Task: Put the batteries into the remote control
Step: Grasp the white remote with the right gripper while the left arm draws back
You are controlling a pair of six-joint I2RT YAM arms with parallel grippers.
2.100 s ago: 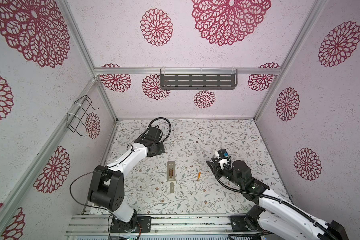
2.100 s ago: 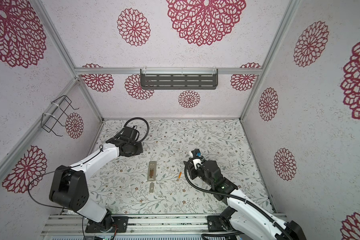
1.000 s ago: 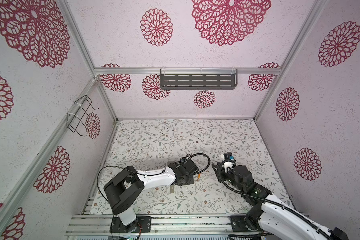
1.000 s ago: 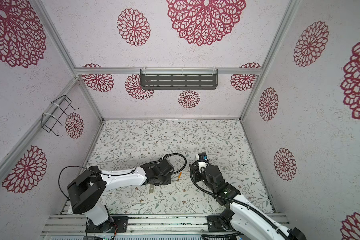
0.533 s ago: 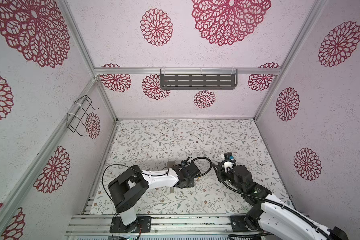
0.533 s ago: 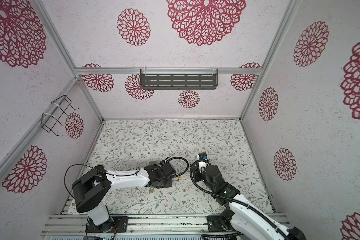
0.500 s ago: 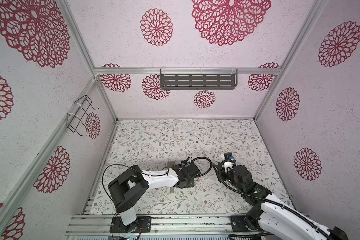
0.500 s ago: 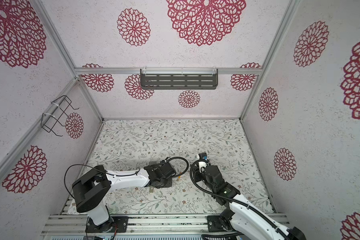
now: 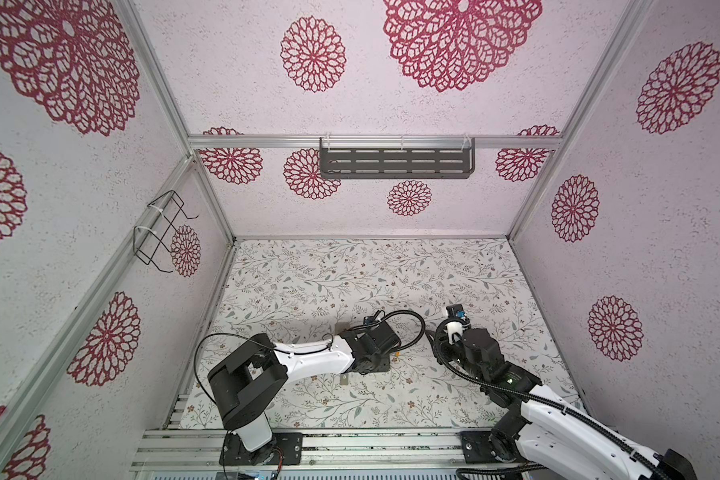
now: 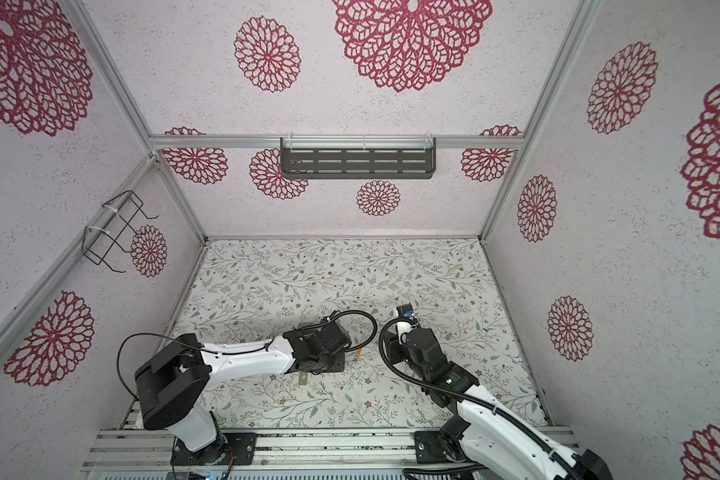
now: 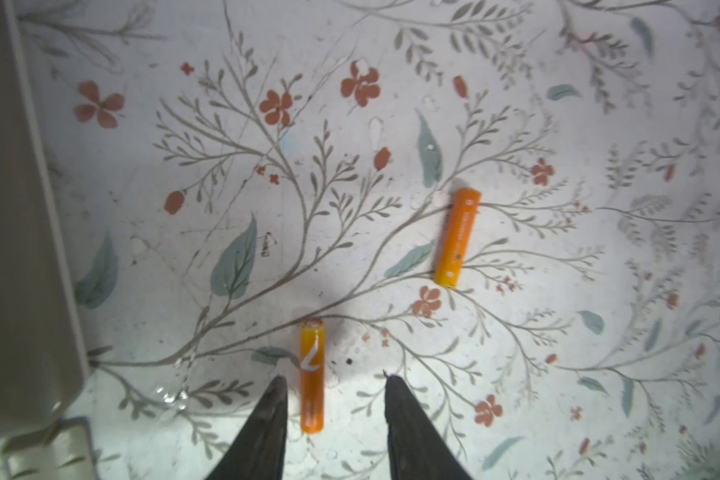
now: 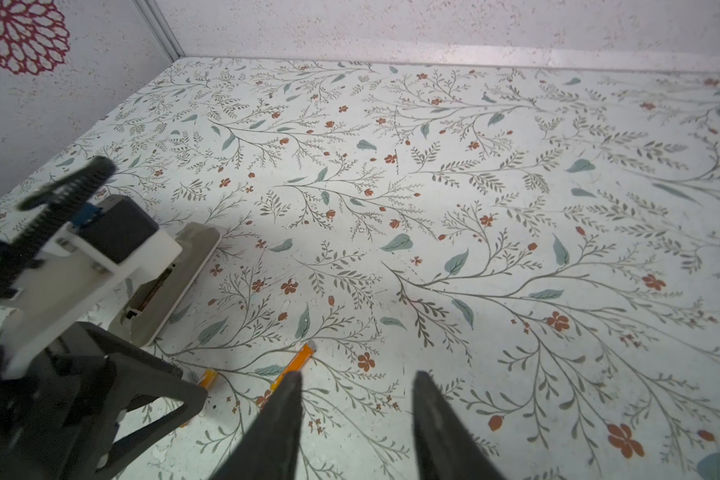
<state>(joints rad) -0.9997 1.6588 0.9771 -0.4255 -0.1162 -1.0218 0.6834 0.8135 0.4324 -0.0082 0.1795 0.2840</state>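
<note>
Two orange batteries lie on the flowered mat. One battery [image 11: 312, 376] lies loose between the fingers of my left gripper [image 11: 334, 380], which is open, close to one finger and clear of the other. The second battery [image 11: 457, 239] lies a short way ahead, also showing as an orange speck [image 9: 397, 354]. Beside them lies the remote control [image 12: 171, 282], beige back up and its battery bay uncovered; the left arm hides most of it in both top views. My right gripper [image 12: 358, 376] hovers open and empty, one finger overlapping the end of the second battery [image 12: 300, 357].
The small beige cover piece [image 9: 344, 378] lies on the mat just in front of the left wrist [image 9: 371, 349]. The two wrists stand close together near the mat's front middle. A grey shelf [image 9: 396, 163] and a wire basket [image 9: 163, 232] hang on the walls.
Two seconds ago the left arm was at the back left; it has swung over the remote and batteries. The right arm shifted slightly. Both barely moved in the last half second.
</note>
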